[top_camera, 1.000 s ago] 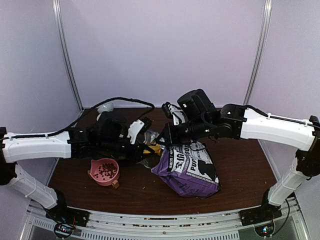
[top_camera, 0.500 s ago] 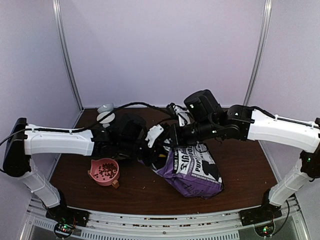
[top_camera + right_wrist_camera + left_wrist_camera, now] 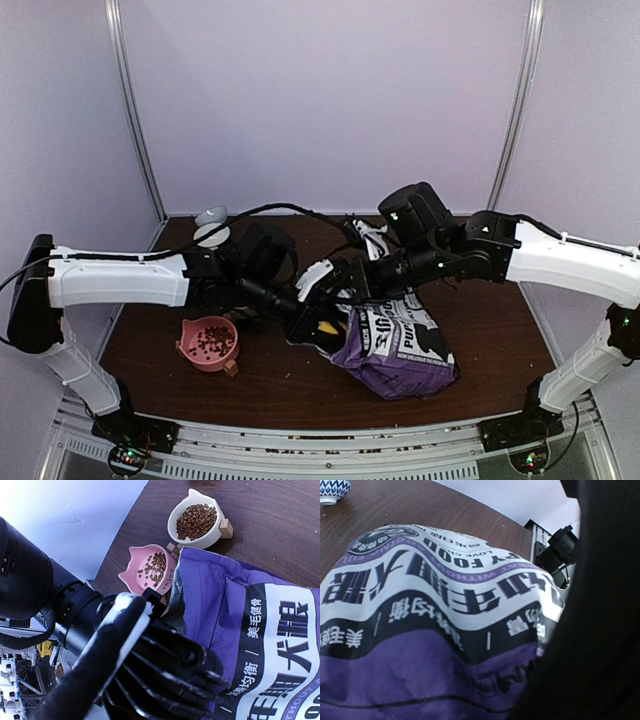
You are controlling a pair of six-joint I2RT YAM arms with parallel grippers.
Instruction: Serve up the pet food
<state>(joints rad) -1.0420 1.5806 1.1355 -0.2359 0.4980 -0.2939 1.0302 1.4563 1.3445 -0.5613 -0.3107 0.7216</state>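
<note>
Brown table (image 3: 500, 340): bag (image 3: 445, 590) reads "FOOD", pink bowl (image 3: 169, 576) "ENJOY"; right claw (image 3: 360, 282) clenched, left claw (image 3: 316, 322) unclear

We are counting four bowls: one pink cat-eared bowl (image 3: 169, 574) at eight o'clock, one white cat-eared bowl (image 3: 200, 541), one blue-patterned white bowl (image 3: 331, 492), and one more white bowl. We are also counting two heaps of reddish-brown dry kibble pellets (image 3: 196, 521), one purple-and-white printed bag (image 3: 400, 345) at five o'clock, and two white-and-black robot arms (image 3: 110, 280).

Robot lab booth, plain lilac walls (image 3: 320, 100), metal corner posts (image 3: 135, 110)
</note>
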